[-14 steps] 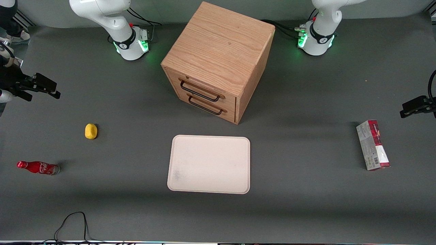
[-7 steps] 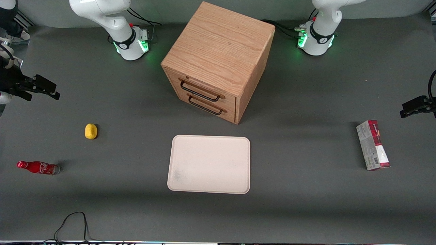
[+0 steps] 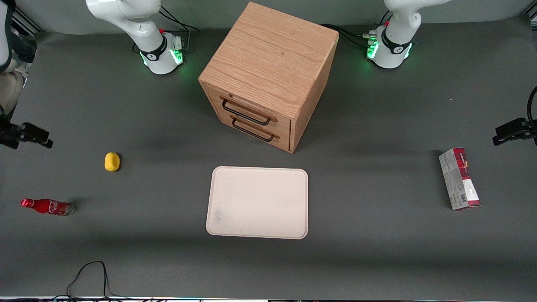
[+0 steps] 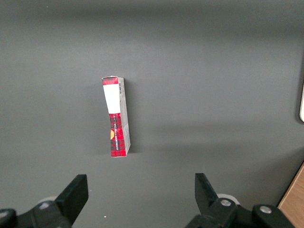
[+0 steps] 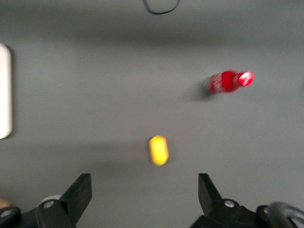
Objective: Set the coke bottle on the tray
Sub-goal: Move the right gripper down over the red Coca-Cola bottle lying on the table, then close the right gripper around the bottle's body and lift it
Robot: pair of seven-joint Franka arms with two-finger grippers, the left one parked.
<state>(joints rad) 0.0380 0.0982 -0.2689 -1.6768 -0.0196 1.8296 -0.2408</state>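
Red and lying on its side, the coke bottle sits at my working arm's end of the tabletop, well apart from the tray, while my claw hangs spread above a yellow lump.

Right wrist view, motion-blurred throughout: the coke bottle shows no legible lettering, and the yellow object nearer the gripper cannot be identified. The tray is cut off at the frame edge, as is the black cable.
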